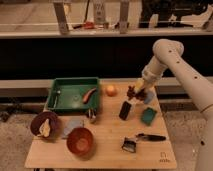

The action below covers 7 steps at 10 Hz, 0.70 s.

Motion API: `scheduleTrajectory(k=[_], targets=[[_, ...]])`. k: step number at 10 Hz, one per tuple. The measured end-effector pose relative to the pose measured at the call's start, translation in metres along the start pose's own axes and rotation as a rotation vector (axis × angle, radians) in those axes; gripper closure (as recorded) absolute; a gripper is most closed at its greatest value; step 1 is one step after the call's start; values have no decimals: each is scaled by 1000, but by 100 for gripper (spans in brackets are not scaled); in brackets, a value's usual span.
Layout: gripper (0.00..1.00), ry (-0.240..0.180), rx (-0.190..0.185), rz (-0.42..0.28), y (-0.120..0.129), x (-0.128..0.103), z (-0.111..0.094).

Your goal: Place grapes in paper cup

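The grapes are a small dark red-purple bunch at the back right of the wooden table. My gripper hangs from the arm on the right and is right at the grapes, touching or just over their right side. A pale tapered object that looks like the paper cup stands just right of the gripper, partly hidden by it.
An orange fruit lies left of the grapes. A green tray is at the back left. Two reddish-brown bowls are at the front left. A black packet, a teal sponge and a black tool lie below the gripper.
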Motion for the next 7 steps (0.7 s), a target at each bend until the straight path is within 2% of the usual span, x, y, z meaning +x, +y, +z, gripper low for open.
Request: scheduleTrajectory(k=[5, 7], targets=[[20, -25, -3, -7, -5, 2, 8], [20, -8, 6, 29, -5, 6, 7]])
